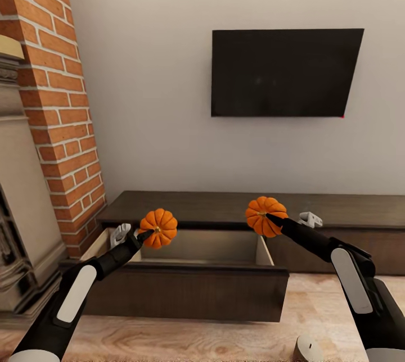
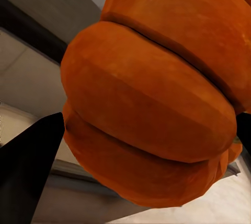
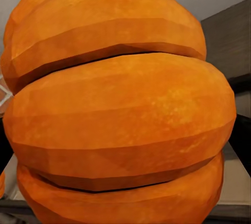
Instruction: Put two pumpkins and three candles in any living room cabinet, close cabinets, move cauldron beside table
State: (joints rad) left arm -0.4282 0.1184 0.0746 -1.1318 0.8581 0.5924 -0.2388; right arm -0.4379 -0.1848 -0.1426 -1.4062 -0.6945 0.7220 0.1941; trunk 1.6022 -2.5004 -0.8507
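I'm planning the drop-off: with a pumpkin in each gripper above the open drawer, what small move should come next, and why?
Probably lower the left gripper and release its pumpkin: it already hangs over the open drawer's pale interior. The right pumpkin sits nearer the drawer's right wall, so it likely needs a shift inward first.

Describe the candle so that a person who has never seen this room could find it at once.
Start at the black television on the wall, then drop to the long dark-brown cabinet with its open drawer. On the wooden floor in front, near the right arm, stands the candle. It is a short beige-grey cylinder with a tiny wick, unlike the two orange pumpkins held above the drawer.
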